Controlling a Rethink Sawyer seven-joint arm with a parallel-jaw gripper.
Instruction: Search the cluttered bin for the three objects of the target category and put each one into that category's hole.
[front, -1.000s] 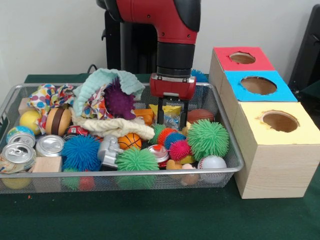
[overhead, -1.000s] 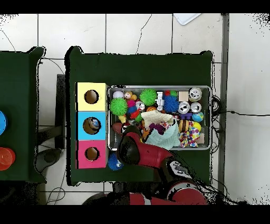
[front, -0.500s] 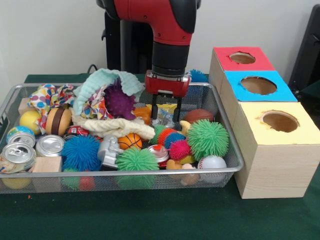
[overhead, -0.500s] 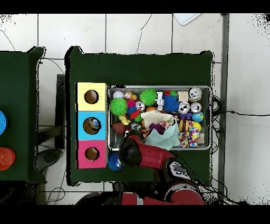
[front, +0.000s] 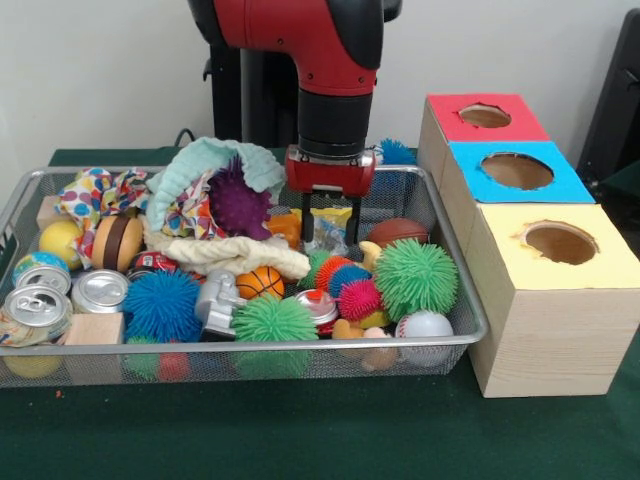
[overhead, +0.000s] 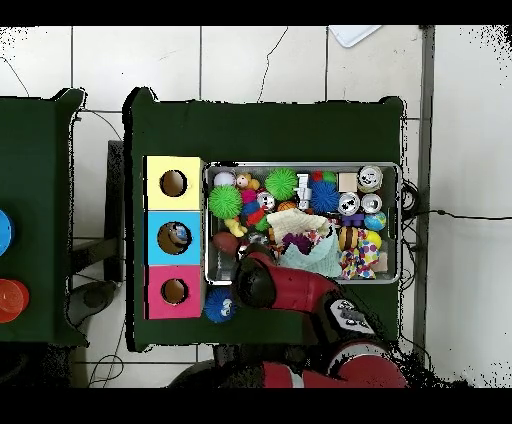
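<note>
In the front view my gripper (front: 330, 228) hangs over the back right part of the silver wire mesh bin (front: 300, 346). It is open around a see-through creased plastic bottle (front: 331, 231) with a yellow patch, down among the toys. No other see-through bottle shows among the clutter. The round hole in the red top (front: 485, 115) is at the far end of the wooden box row, to the right of the gripper. In the overhead view the arm (overhead: 262, 283) hides the gripper over the bin (overhead: 300, 166), and the red-topped hole (overhead: 174, 291) lies to its left.
The blue-topped hole (front: 517, 170) and yellow-topped hole (front: 560, 242) sit nearer the camera. Green spiky balls (front: 415, 277), silver cans (front: 98, 290), a purple spiky ball (front: 238, 200), cloths (front: 215, 165) and a football (front: 400, 231) crowd the bin. A blue spiky ball (front: 398, 152) lies behind it.
The gripper has sunk slightly and moved a little to the left in the front view, with the see-through bottle still down among the toys.
</note>
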